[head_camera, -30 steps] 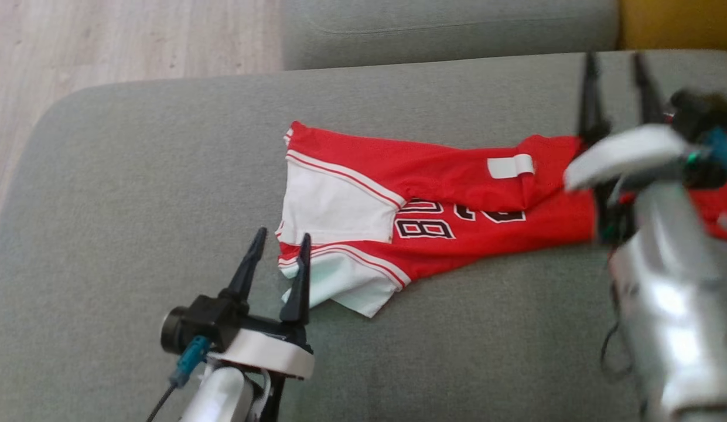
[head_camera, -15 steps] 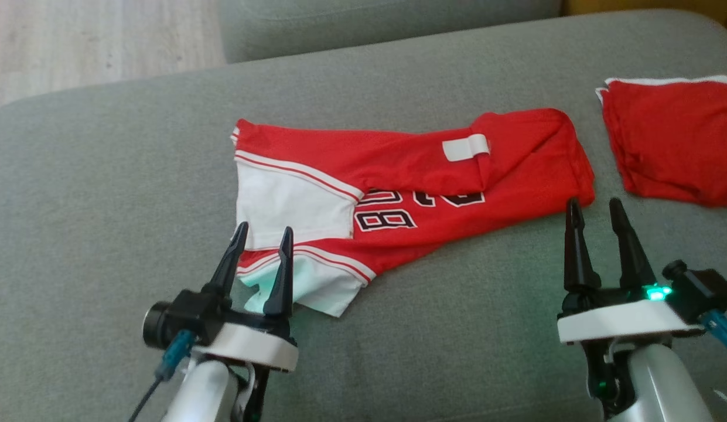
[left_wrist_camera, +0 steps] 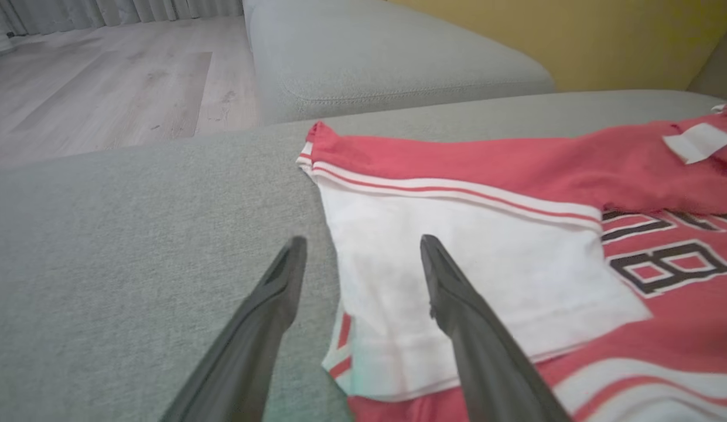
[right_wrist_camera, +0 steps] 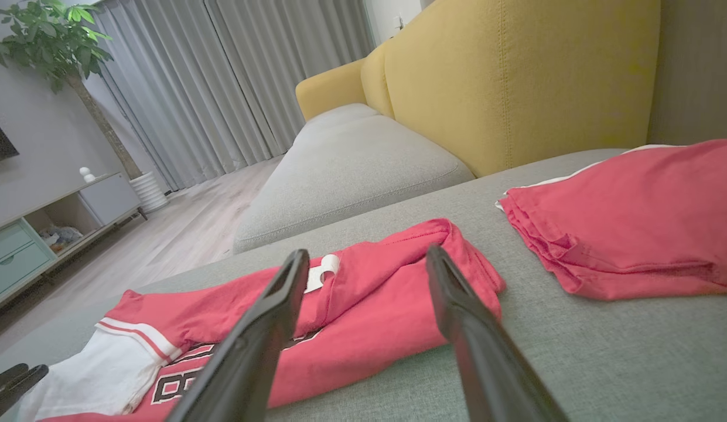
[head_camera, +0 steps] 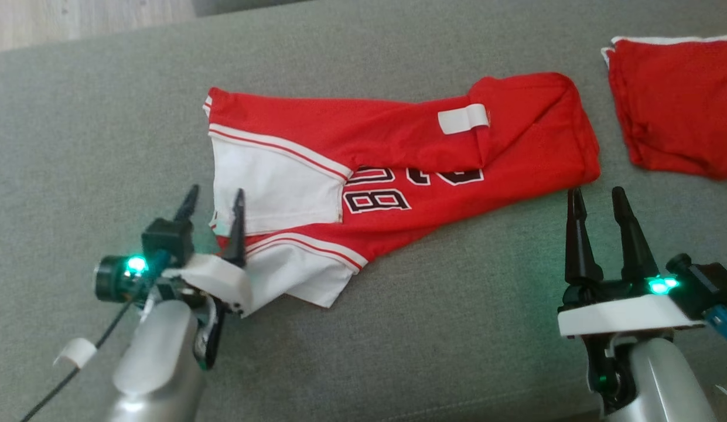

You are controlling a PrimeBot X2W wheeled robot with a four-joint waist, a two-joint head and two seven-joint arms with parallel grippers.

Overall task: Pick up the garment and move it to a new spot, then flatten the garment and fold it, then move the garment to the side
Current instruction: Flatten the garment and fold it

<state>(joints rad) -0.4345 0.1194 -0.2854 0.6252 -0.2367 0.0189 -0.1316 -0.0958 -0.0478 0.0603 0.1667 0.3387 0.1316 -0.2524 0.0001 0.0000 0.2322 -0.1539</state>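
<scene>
Currently the left end effector [head_camera: 217, 191] gapes over the garment [head_camera: 398, 146].

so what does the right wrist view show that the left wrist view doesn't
Right wrist view, not the left: a potted plant, a cabinet, a clear look at the folded red pile past the right fingers. Left wrist view, not the right: the white edge of the red jersey up close, between the open left fingers. Both: that jersey, its white tag, the grey cushion, the yellow backrest.
</scene>
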